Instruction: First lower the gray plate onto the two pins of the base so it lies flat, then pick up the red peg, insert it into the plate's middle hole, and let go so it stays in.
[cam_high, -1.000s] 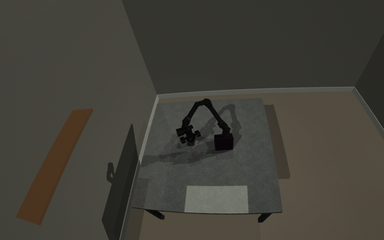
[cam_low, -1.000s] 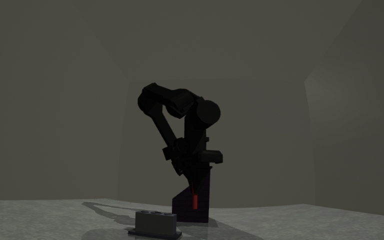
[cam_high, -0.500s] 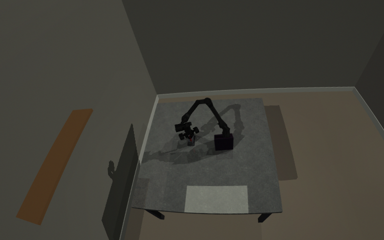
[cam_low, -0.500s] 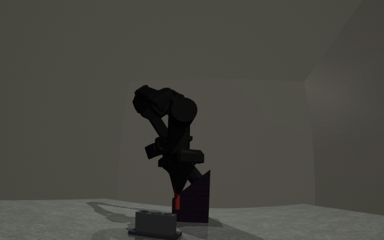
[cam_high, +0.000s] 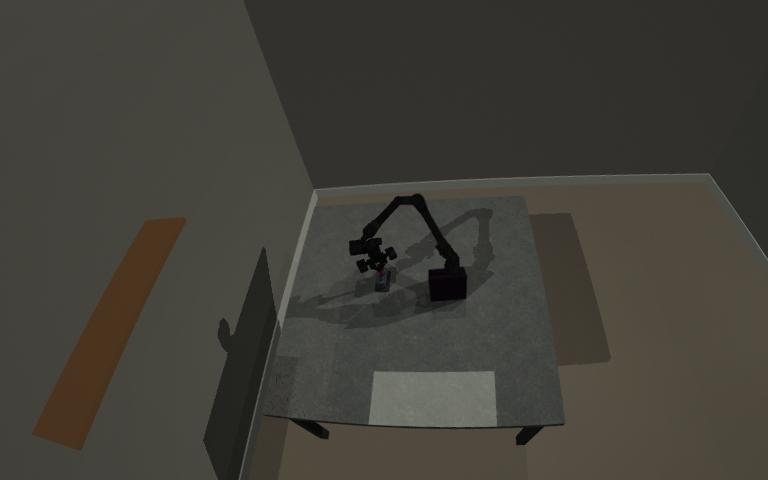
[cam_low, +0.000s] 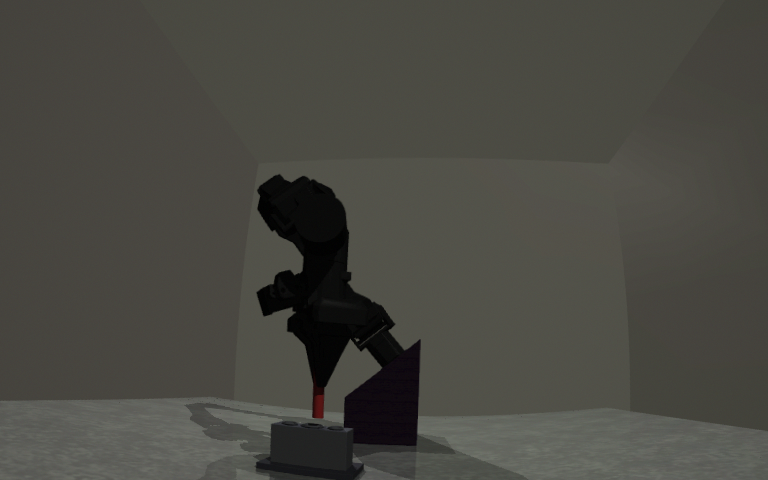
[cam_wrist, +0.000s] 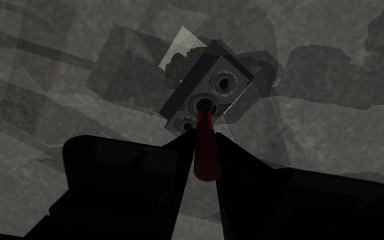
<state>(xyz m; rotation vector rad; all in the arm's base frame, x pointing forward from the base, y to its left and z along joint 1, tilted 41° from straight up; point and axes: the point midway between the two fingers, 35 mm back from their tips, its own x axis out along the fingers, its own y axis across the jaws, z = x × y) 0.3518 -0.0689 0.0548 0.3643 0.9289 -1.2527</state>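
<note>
The gray plate (cam_high: 382, 281) (cam_low: 311, 448) (cam_wrist: 204, 86) sits flat on the dark base (cam_low: 264, 465), with three ringed holes in its top. No gap shows between plate and base; the pins are hard to make out. My gripper (cam_high: 380, 267) (cam_low: 320, 384) (cam_wrist: 204, 136) is shut on the red peg (cam_low: 318, 403) (cam_wrist: 207, 155) and holds it near upright, pointing down. The peg's lower end is just above the plate in the exterior view, not in a hole. In the wrist view that end overlaps the near edge of the middle hole.
The arm's dark purple mount block (cam_high: 447, 284) (cam_low: 385, 404) stands beside the plate, to its right in the top and exterior views. A pale rectangle (cam_high: 433, 399) lies at the table's front edge. Shadows of the arm cross the table (cam_high: 509, 339).
</note>
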